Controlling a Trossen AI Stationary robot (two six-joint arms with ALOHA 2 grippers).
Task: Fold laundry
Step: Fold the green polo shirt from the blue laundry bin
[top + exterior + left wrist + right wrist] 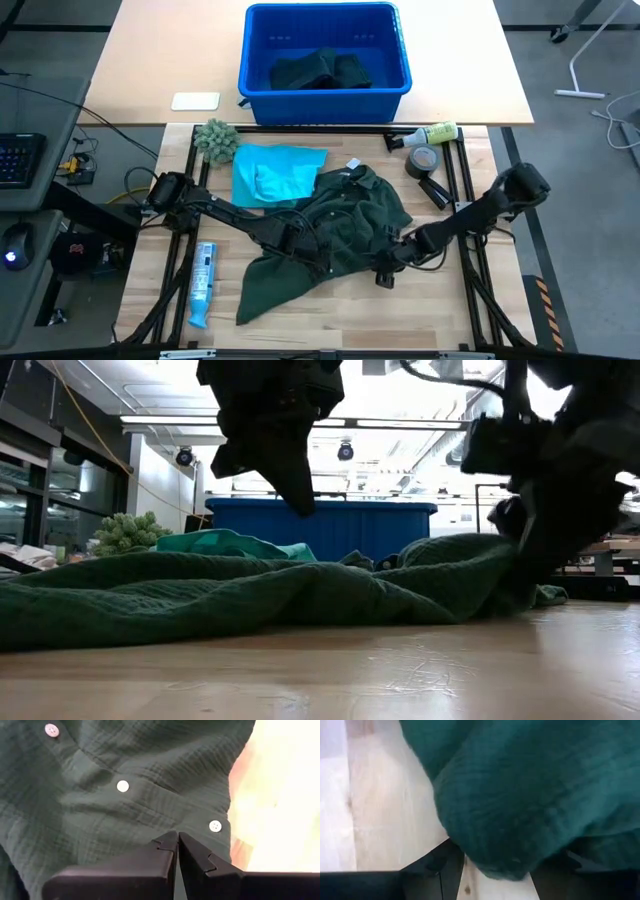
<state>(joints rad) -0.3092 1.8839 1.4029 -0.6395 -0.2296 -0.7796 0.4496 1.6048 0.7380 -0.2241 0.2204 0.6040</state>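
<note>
Wooden tabletop | right gripper jaws wide around edge fold of dark green shirt, mid-tabletop | left gripper closed above shirt's buttons | turquoise shirt just behind | advice: take the whole fold deep before closing, lift slowly.

The dark green shirt is made of soft, matt cloth with a fine crinkled weave, and small glossy white buttons are sewn on it. The turquoise garment is seen as a smoother, matt cloth. The table is of pale wood with a light sheen. The blue bin is made of smooth, slightly glossy plastic
</note>
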